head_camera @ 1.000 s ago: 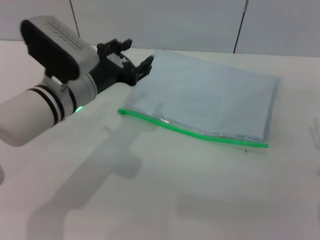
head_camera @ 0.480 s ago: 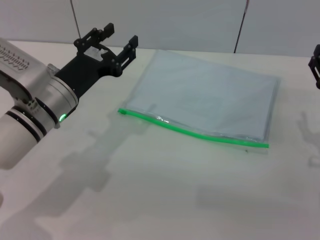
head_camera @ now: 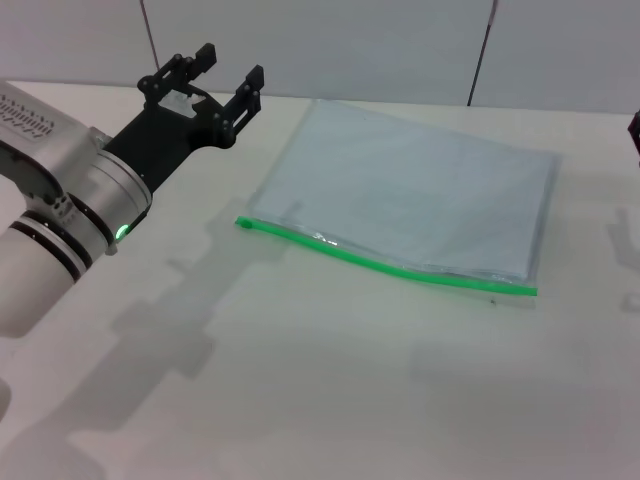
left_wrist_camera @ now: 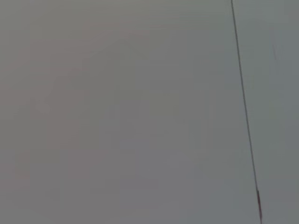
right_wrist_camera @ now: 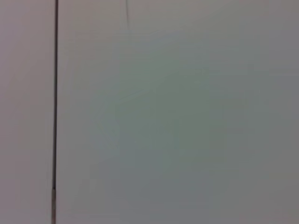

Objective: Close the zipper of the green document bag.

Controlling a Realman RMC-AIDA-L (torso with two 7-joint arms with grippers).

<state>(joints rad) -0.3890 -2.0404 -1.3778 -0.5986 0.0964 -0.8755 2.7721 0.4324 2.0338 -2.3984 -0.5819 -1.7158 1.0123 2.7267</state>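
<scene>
Left claw point(head_camera: 213, 78) spread wide, empty, raised off table point(head_camera: 300, 380) beside green document bag point(head_camera: 410, 200); zipper point(head_camera: 385, 262) closure unclear; right claw barely visible, can't tell.

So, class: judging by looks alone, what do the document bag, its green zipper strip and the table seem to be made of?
Document bag: probably thin, soft, translucent plastic; it looks frosted and pale sheets show through it.
Green zipper strip: likely glossy moulded plastic; it catches highlights.
Table: a smooth, matte off-white top, maybe laminate; only soft shadows show.
</scene>
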